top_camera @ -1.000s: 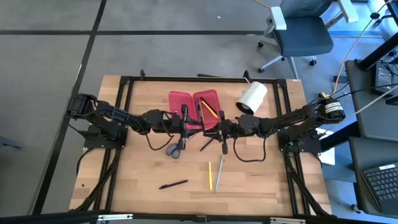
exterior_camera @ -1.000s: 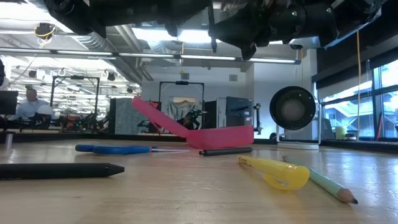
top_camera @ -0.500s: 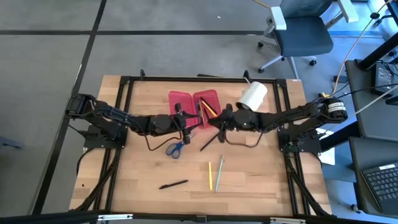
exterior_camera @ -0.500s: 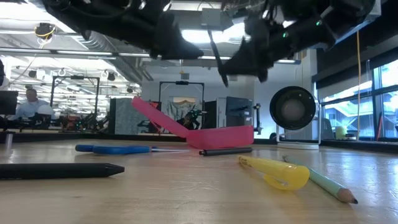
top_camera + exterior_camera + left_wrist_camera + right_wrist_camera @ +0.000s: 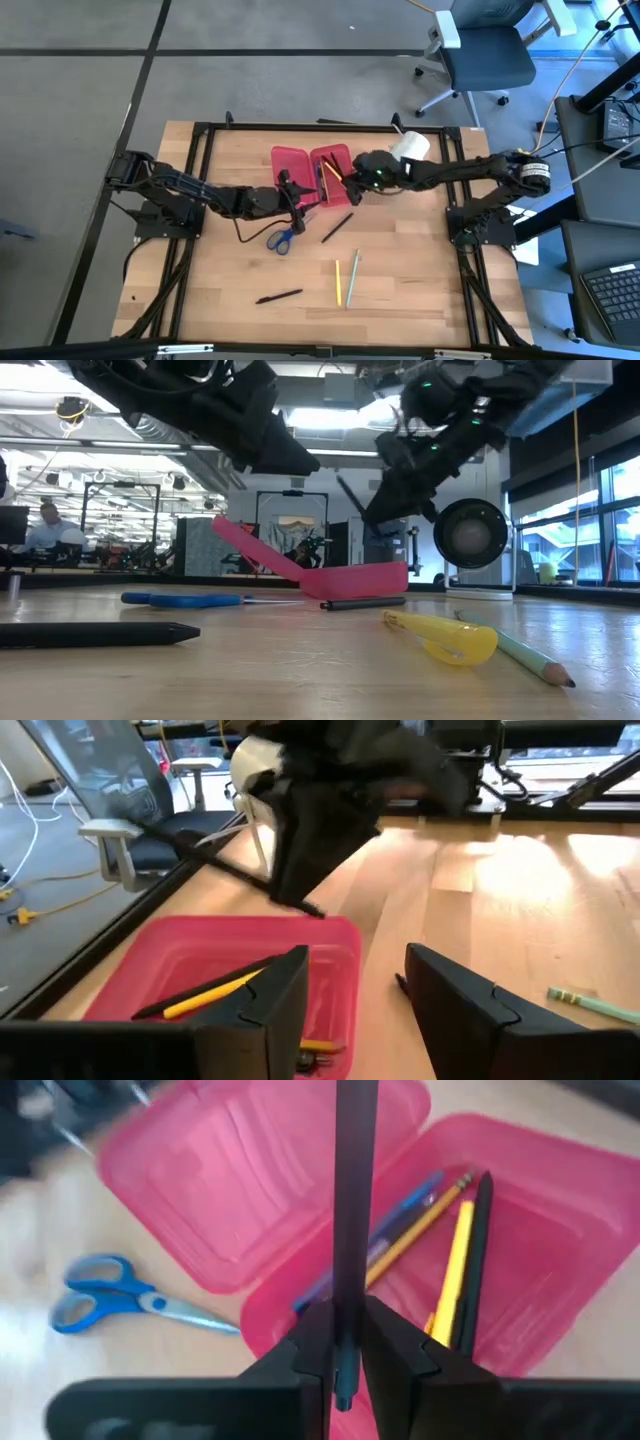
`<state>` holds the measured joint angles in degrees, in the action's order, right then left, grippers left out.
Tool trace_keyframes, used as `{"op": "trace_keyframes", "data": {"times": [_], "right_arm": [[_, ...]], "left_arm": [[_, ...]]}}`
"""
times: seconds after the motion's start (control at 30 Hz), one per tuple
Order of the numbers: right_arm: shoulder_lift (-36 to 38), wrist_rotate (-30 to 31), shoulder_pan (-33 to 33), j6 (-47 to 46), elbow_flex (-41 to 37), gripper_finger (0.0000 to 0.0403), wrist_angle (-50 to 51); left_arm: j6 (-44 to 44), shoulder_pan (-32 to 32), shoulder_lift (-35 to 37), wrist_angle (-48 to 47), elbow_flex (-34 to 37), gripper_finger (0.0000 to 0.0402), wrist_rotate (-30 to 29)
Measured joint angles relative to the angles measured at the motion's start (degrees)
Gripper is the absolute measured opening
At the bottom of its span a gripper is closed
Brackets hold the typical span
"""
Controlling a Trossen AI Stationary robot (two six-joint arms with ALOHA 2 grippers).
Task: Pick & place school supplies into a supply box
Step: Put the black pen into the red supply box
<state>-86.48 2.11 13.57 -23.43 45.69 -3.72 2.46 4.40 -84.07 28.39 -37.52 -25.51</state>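
Placing step in hand. R gripper (image 5: 345,1355) is clamped on a black pen (image 5: 352,1210), hovering over the open pink supply box (image 5: 312,175), which sits at about 12 o'clock of table centre. High view puts the R gripper (image 5: 352,180) at the box's 3 o'clock edge; low view shows the pen hanging tilted above the box (image 5: 345,578), not yet inside.

Box contents per R wrist view: yellow pencil (image 5: 455,1270), a black pen beside it, a blue pen and one more pencil.

L gripper (image 5: 355,995) has jaws apart, holding nothing, parked just at the box's 6 o'clock side; on the high view (image 5: 293,197) it's between the box and the blue scissors (image 5: 282,239).

Still on the table: scissors at 7 o'clock of the box, black pen (image 5: 337,227) at 5 o'clock, yellow pencil (image 5: 338,283) and green pencil (image 5: 352,280) side by side toward 6 o'clock, black marker (image 5: 279,296) at 7 o'clock near the front edge. So I'd say under half done.

Next, my read: bring the R wrist down, lay the pen roughly parallel w/ the ones already in the tray, then release. Watch the pen tip vs the box rim, and keep clear of the L arm, it's close.
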Motion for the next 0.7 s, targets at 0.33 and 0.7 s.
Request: {"op": "trace_keyframes", "data": {"times": [0.33, 0.7], "right_arm": [[-15.24, 1.79, 0.23, 2.75, 20.35, 0.0046, 27.82], [-25.54, 2.33, 0.58, 3.14, 27.36, 0.0046, 32.58]], "left_arm": [[3.76, 0.0, 3.2, -7.4, -0.04, 0.0162, 6.36], [5.95, 0.37, 6.01, -15.08, -0.06, 0.0162, 10.56]]}}
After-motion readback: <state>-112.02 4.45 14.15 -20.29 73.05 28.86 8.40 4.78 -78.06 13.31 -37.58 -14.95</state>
